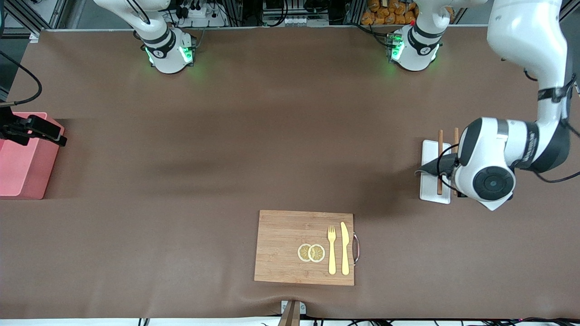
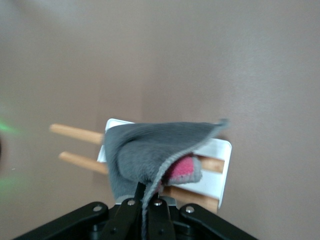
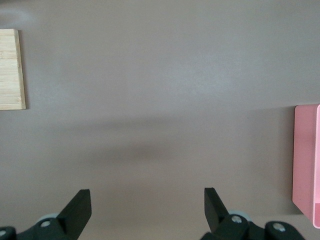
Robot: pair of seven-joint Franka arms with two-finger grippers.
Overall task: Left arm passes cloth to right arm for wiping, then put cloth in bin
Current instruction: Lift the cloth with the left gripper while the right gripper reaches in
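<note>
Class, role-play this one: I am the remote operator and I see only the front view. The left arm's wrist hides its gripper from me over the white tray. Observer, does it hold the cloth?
Observer: Yes. The left gripper is shut on the cloth, which hangs over the white tray.
Operator: Which face of the cloth shows?
Observer: Mostly grey; a red patch shows at a folded corner.
Operator: Is the right gripper ready to receive?
Observer: The right gripper is open and holds nothing, with the bin beside it.
</note>
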